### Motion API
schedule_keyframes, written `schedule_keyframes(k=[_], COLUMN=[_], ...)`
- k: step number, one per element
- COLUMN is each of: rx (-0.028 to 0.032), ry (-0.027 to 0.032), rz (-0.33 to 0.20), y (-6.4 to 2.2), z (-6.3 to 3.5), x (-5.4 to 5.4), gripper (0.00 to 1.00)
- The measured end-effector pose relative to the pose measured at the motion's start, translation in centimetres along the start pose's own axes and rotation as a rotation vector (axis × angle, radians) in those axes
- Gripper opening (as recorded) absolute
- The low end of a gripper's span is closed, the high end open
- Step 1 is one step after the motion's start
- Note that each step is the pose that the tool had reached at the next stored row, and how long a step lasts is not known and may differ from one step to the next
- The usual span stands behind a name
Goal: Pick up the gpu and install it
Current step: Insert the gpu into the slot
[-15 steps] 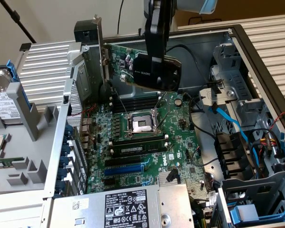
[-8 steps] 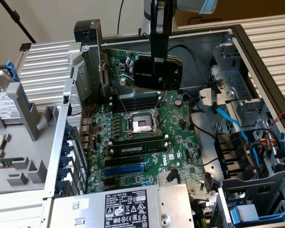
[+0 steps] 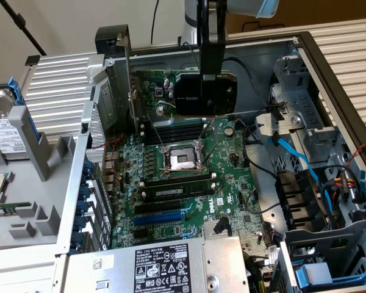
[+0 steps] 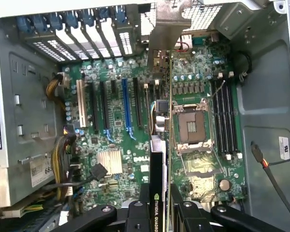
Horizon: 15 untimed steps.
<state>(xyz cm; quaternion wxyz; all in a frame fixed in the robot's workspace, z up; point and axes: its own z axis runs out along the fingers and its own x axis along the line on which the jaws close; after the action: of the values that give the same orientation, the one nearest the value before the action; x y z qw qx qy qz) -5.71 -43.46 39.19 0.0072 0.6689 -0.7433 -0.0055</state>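
Showing the gripper (image 3: 210,76) part-way closed on the gpu (image 3: 186,91), clamped across the black cooler shroud, with the card held on edge inside the open computer case (image 3: 329,67). Held clear of the motherboard (image 3: 229,177), not seated in any slot, over the strip between the CPU socket (image 3: 182,160) and the blue expansion slot. Silver end bracket (image 3: 134,91) pointing to the exterior view's left, close to the perforated rear panel.

Seen edge-on from the wrist: gripper (image 4: 159,215) pinching the shroud from both sides, gpu (image 4: 157,169) running away from the camera, bracket (image 4: 166,34) at the far end. Aligned between the row of expansion slots, marked by the blue slot (image 4: 126,108), and the CPU socket (image 4: 191,123).

Seated in a slot beside the socket, one long memory stick (image 3: 177,190). Near the exterior view's lower edge, the labelled power supply (image 3: 165,265).
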Motion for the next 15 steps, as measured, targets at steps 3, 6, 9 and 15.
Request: schedule_keyframes(k=[3, 6, 9, 15], rx=[0.0093, 0.0114, 0.0104, 0.0075], ry=[-0.0003, -0.0042, -0.0161, -0.0502], rz=[-0.024, -0.042, -0.047, -0.058], y=[-0.04, -0.04, -0.06, -0.12], z=[0.08, 0.28, 0.55, 1.07], x=[0.0, 0.0, 0.1, 0.5], gripper=[0.27, 0.27, 0.27, 0.27])
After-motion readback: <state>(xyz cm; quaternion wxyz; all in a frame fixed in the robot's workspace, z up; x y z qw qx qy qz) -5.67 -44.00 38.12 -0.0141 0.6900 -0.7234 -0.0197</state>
